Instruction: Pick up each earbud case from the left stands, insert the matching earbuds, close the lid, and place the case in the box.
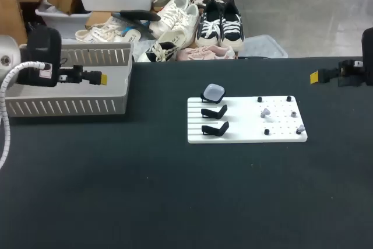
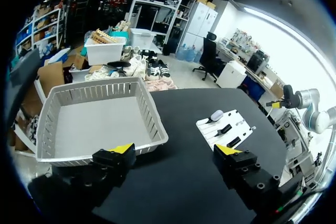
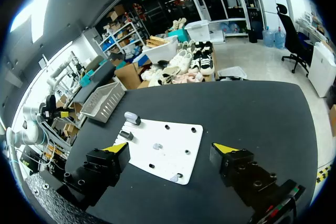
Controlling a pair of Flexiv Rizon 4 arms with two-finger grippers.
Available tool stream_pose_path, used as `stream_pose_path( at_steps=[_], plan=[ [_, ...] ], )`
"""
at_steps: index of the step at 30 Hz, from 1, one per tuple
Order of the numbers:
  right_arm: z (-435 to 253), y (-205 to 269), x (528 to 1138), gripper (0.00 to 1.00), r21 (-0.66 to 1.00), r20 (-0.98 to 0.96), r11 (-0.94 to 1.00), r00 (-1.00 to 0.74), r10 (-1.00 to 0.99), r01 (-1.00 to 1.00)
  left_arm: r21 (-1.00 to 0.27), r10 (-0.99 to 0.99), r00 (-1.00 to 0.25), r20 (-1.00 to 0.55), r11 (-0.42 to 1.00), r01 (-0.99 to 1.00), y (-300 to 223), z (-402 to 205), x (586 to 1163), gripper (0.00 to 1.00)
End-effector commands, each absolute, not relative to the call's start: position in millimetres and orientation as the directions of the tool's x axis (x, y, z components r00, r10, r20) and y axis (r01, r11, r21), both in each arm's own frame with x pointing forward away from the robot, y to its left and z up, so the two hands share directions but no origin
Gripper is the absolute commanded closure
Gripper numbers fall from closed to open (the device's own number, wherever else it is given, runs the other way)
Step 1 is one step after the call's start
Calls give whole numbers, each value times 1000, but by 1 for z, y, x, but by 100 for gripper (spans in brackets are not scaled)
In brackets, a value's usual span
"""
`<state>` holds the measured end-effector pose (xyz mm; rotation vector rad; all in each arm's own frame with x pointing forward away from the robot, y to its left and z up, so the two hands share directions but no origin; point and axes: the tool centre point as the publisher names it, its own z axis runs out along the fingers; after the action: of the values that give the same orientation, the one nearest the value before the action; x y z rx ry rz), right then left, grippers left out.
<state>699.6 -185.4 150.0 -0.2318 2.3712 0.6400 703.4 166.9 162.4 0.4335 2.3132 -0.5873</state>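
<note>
Pale earbud case (image 1: 213, 92) tops a stand (image 1: 206, 99) (white board (image 1: 245, 136)); left gripper (image 2: 176, 149) and right gripper (image 3: 170, 147) gape empty.

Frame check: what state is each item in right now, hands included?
Earbud case: sitting on the far stand, lid looks shut.
Other two stands: empty.
Earbuds: loose on the white board, not in a case.
Box: empty.
Left hand: open, holding nothing.
Right hand: open, holding nothing.

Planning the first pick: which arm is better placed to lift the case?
Probably left: the pale rounded earbud case sits at the white board's left end, and the left pincer hangs open over the grey slatted box where the case must go.
</note>
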Motion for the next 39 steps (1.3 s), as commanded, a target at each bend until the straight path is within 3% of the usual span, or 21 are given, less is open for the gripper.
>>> stream_pose_path(
  at_steps=[1,15,17,26,39],
  plan=[
    [150,-186,700,0,386,-643,863,-766,0,-324,-236,228,-612,-758,778,583,153,169,713,0],
    [150,-186,700,0,386,-643,863,-766,0,-324,-59,472,-308,-826,472,880,102,186,739,0],
    [150,-186,700,0,386,-643,863,-766,0,-324,-44,483,-311,-819,487,872,96,182,748,0],
    [150,-186,700,0,386,-643,863,-766,0,-324,13,552,-165,-818,303,953,59,162,766,0],
    [150,-186,700,0,386,-643,863,-766,0,-324,-26,583,-84,-808,108,994,7,122,778,0]
  ],
)
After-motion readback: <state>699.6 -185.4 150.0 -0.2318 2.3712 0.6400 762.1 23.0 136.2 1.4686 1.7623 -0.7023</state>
